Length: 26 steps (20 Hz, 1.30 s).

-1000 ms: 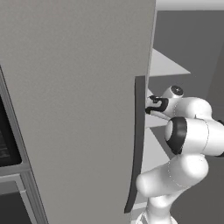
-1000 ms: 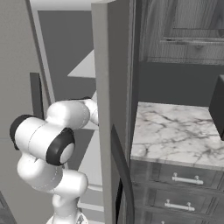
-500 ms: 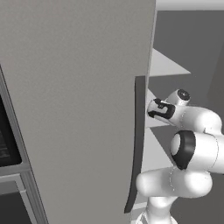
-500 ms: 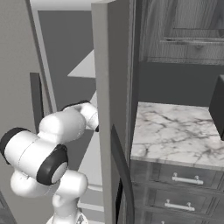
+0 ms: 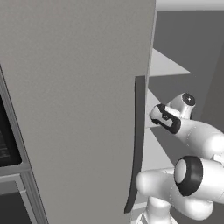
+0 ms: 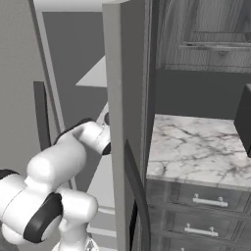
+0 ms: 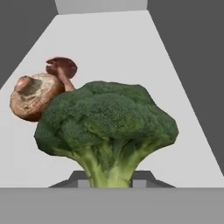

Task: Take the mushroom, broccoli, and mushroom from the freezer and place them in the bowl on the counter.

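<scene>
From behind the arm on its left, we look forward along the freezer [image 5: 78, 109] door's grey outer face and past its edge onto white shelves. From behind on the right we face the same opening — plus the counter [image 6: 196, 147]. Our hand view sits very close over a shelf, the broccoli [image 7: 107, 127] looming — two mushrooms [image 7: 37, 94] behind.

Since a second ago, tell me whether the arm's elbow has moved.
Yes. In the left base view the elbow has sunk lower, judged against the freezer's handle.
</scene>
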Tool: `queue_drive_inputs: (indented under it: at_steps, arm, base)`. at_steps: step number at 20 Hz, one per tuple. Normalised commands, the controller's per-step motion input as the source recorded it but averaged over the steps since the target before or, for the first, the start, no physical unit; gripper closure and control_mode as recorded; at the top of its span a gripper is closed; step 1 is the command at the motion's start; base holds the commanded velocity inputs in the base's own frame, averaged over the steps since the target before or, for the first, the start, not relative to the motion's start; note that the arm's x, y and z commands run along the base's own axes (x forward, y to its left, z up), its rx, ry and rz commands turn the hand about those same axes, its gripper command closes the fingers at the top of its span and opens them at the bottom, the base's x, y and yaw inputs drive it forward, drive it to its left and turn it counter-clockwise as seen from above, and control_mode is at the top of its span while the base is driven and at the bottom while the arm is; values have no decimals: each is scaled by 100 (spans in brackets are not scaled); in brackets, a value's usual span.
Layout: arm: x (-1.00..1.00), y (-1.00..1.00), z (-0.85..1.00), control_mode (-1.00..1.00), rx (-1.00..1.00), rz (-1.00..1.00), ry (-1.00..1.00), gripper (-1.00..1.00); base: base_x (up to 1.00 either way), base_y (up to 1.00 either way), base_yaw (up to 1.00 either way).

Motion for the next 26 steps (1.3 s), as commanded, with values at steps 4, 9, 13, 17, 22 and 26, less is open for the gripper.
queue_drive_inputs:
  at_steps: [4, 9, 13, 17, 22, 26]
  arm:
    - [-28, 0, 59, -100, 0, -2, 15, 100]
    - [-24, 9, 50, -100, 0, -2, 12, 100]
    - [-34, 16, 37, -100, 0, 0, 8, 100]
    - [-47, 17, 24, -100, 0, 0, 3, 100]
    - [-53, 21, 12, -100, 0, 0, 1, 100]
    - [-50, 17, 1, -100, 0, 0, 0, 100]
  base:
    - [0, 0, 0]
    - [0, 0, 0]
    - [0, 0, 0]
    - [0, 0, 0]
    - [0, 0, 0]
    - [0, 0, 0]
